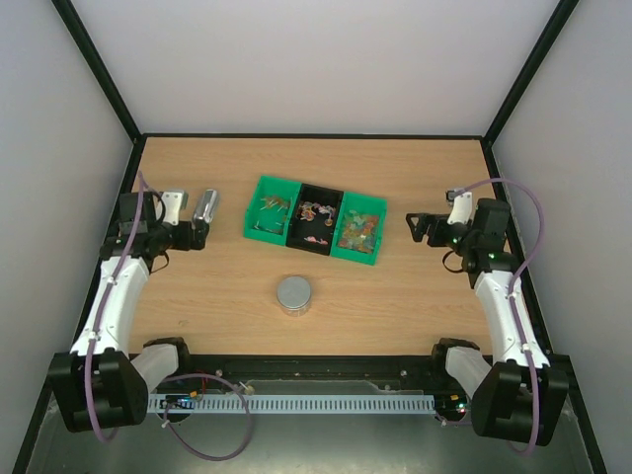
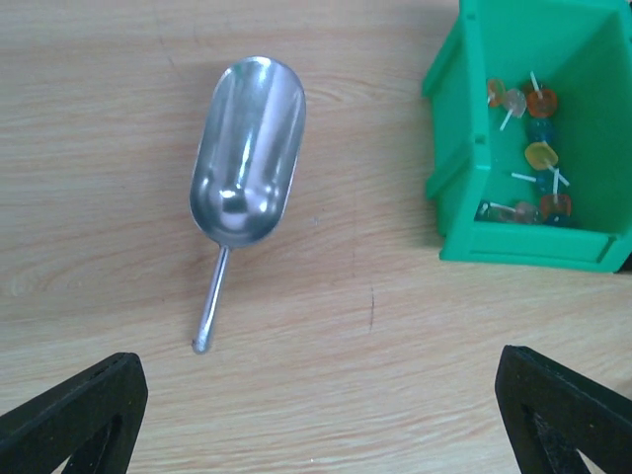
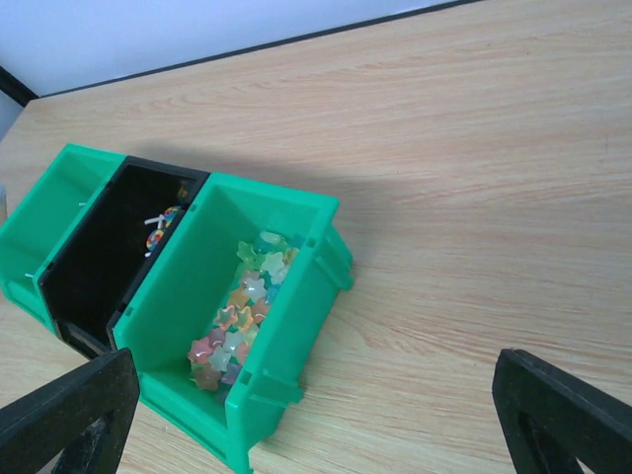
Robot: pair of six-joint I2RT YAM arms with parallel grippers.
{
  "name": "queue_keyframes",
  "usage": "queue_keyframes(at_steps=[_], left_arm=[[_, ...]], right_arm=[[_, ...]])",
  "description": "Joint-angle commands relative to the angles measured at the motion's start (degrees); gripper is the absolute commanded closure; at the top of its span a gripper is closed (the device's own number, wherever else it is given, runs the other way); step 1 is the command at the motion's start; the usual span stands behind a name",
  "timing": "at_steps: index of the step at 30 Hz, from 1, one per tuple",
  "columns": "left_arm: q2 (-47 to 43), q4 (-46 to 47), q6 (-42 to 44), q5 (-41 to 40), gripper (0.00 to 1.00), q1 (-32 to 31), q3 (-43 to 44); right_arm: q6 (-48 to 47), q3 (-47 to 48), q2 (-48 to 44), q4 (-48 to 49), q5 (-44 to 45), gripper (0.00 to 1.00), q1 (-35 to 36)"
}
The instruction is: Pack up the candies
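Candies (image 3: 240, 316) sit in three bins (image 3: 301, 316) — scoop (image 2: 247, 148) lies alongside.

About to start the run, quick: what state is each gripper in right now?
Left gripper: jaws open, holding nothing.
Right gripper: jaws open, holding nothing.

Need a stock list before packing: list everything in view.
green bins: two, green, either end of the row at mid-table
black bin: one, black, between them
candies: many, mixed colours, in all three bins
scoop: one, silver, on the table left of the bins
round lid: one, grey, between bins and arms
table: one, light wood
left arm: one, white, left side, jaws open by the scoop
right arm: one, white, right side, jaws open by the bins
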Motion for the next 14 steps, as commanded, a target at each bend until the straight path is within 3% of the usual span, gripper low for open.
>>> queue_keyframes(at_steps=[1, 14], left_arm=[[-1.34, 2.21, -1.59, -1.85, 0.01, 0.37, -0.38], [-2.24, 2.39, -1.41, -1.49, 0.01, 0.38, -0.70]], right_arm=[[1.50, -1.49, 0.27, -0.78, -0.29, 0.01, -0.50], [1.77, -2.26, -1.51, -0.22, -0.51, 0.02, -0.51]])
